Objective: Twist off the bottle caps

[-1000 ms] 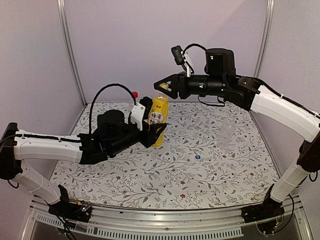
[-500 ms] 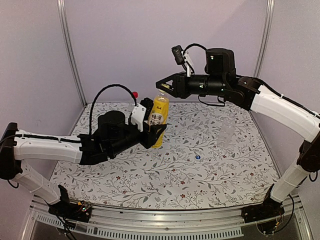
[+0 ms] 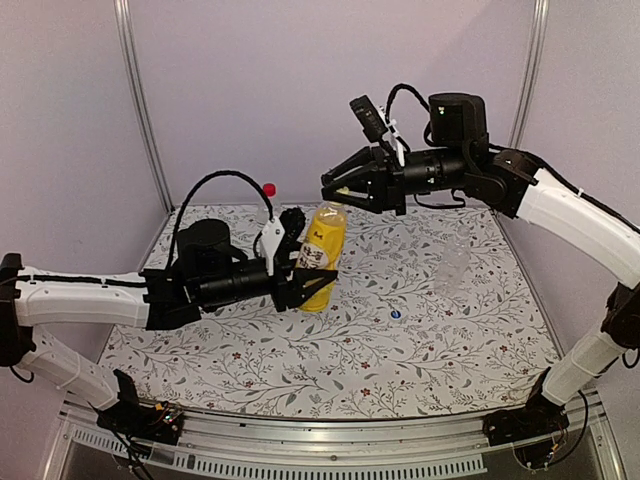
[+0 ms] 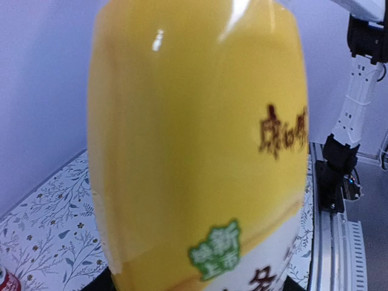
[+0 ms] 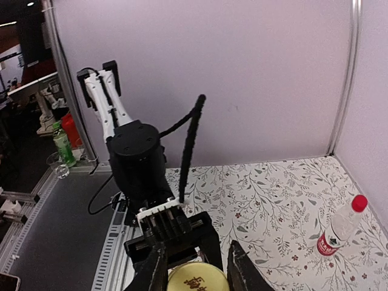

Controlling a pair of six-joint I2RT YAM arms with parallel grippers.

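My left gripper is shut round the body of the yellow-orange drink bottle, which leans to the right above the mat. In the left wrist view the bottle fills the frame. My right gripper reaches in from the right at the bottle's top, shut on the yellow cap, which fills the gap between its fingers. A red cap shows behind the left arm, on the red-and-white labelled bottle. The clear unlabelled bottle stands at the right. A small blue cap lies on the mat.
The floral mat covers the table. Purple walls with metal posts close the back and both sides. A metal rail runs along the near edge between the arm bases.
The right gripper went from open to shut at the bottle's top. The left arm turned and the bottle now leans right.
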